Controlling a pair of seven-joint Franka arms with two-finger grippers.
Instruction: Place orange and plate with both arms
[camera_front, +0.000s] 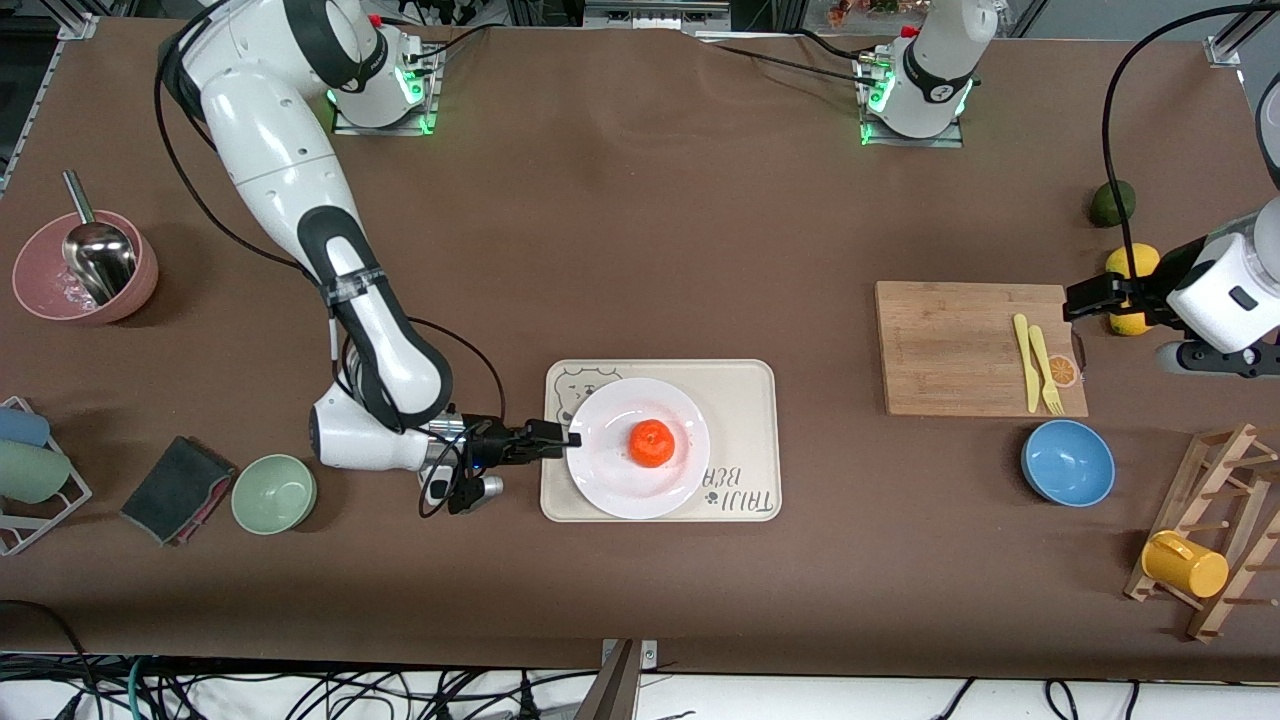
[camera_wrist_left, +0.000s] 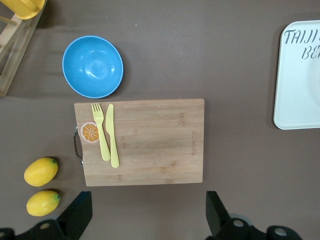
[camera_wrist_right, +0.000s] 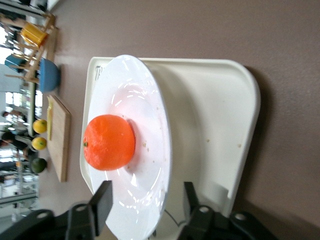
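The orange (camera_front: 652, 443) sits in the middle of the white plate (camera_front: 612, 488), which lies on the cream bear-print tray (camera_front: 750, 400). My right gripper (camera_front: 566, 438) is low at the plate's rim on the side toward the right arm's end of the table. It is open, one finger above the rim and one below, neither pressing it. The right wrist view shows the orange (camera_wrist_right: 109, 142), the plate (camera_wrist_right: 150, 95), the tray (camera_wrist_right: 215, 110) and my right gripper (camera_wrist_right: 145, 200). My left gripper (camera_front: 1082, 298) is open and empty, up over the table beside the cutting board, and also shows in the left wrist view (camera_wrist_left: 149, 206).
A wooden cutting board (camera_front: 975, 347) holds a yellow fork and knife (camera_front: 1037, 363). Two lemons (camera_wrist_left: 41, 171), a dark green fruit (camera_front: 1112, 203), a blue bowl (camera_front: 1068, 462) and a mug rack (camera_front: 1205, 540) stand at the left arm's end. A green bowl (camera_front: 274, 492), a dark cloth (camera_front: 176, 489) and a pink bowl (camera_front: 85, 268) stand at the right arm's end.
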